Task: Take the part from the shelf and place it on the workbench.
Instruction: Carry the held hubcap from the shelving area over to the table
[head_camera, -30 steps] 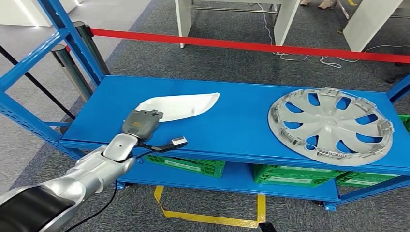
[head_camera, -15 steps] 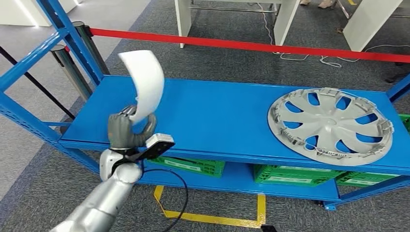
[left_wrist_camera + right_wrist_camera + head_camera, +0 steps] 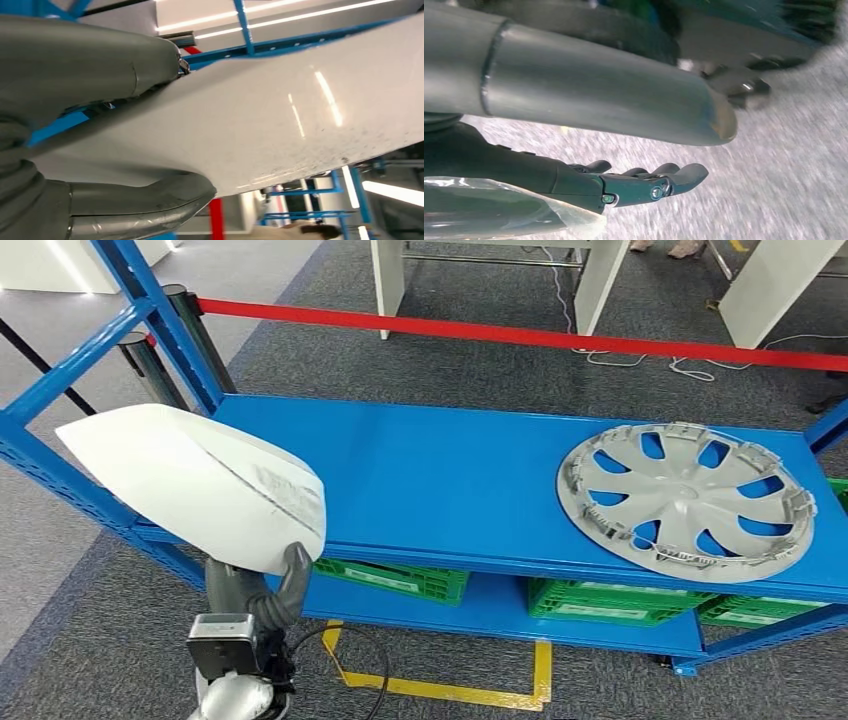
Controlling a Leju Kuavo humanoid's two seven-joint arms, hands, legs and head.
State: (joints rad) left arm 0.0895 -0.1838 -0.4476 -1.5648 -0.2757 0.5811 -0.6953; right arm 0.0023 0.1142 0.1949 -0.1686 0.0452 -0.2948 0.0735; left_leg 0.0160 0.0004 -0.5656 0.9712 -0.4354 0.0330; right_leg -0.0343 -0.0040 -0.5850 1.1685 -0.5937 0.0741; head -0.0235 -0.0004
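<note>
My left hand [image 3: 258, 590] holds the white curved part [image 3: 195, 485] up off the blue shelf [image 3: 440, 480], in front of its left end and close to the head camera. The thumb [image 3: 293, 572] presses on the part's lower edge. In the left wrist view the glossy white part [image 3: 280, 110] lies between the grey thumb [image 3: 90, 55] and the fingers [image 3: 135, 205]. My right hand [image 3: 634, 182] hangs over grey carpet with its fingers apart and nothing in it.
A silver wheel cover [image 3: 688, 498] lies on the shelf's right side. Green crates [image 3: 400, 582] sit on the lower level. A red barrier belt [image 3: 520, 335] runs behind the shelf. Blue uprights [image 3: 150, 300] stand at the left. Yellow floor tape [image 3: 440, 690] marks the carpet.
My left hand gripped the white part lying on the shelf, lifted it upright, then drew it back toward me and lower. The shelf spot where it lay is now bare.
</note>
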